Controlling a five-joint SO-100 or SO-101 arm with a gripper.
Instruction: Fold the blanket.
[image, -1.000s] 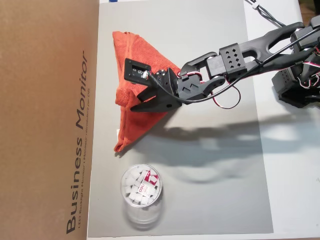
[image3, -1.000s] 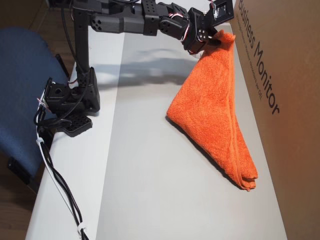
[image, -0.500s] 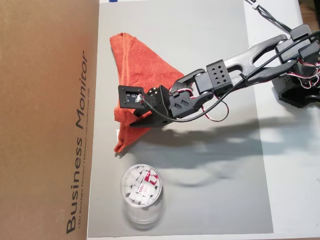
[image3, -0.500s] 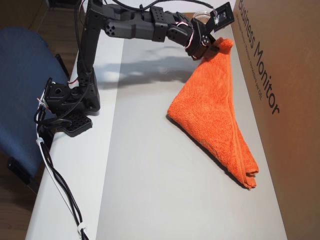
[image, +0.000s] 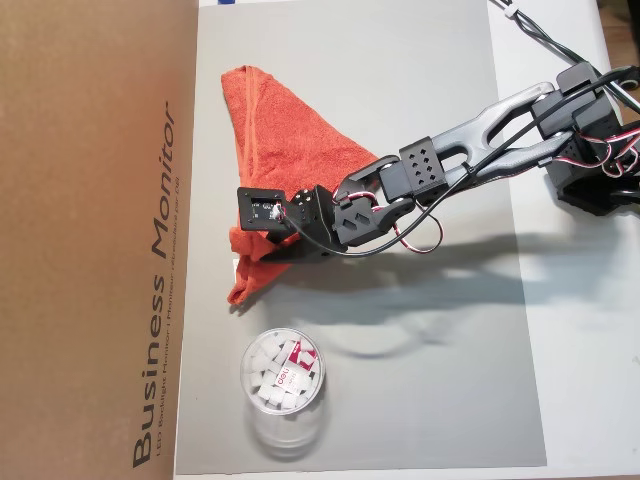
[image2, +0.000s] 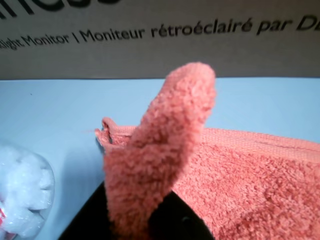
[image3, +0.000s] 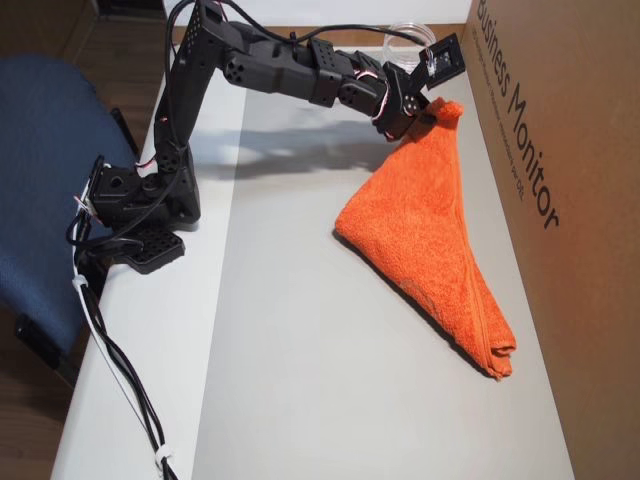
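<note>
Grey matting covers the white table (image: 590, 330), and a big cardboard box (image: 90, 240) printed "Business Monitor" stands along one side of it. On the mat lies the blanket (image: 285, 150), already doubled into a triangle, with its long edge close to the box. The gripper (image3: 432, 103) pinches one corner of the blanket between its fingers and holds it raised above the mat; in the wrist view the tuft of terry cloth (image2: 165, 150) stands up from the dark lower finger.

To make this fold well, I think the arm should carry the corner low and straight over the flat part toward the far corner (image3: 500, 358), so the edges meet, and let go only when the cloth rests down. A high lift may drag the whole blanket and open the layers.

A clear jar (image: 283, 378) of white pieces stands near the lifted corner, and the box wall is just beside the gripper. Both leave little room for swinging.
</note>
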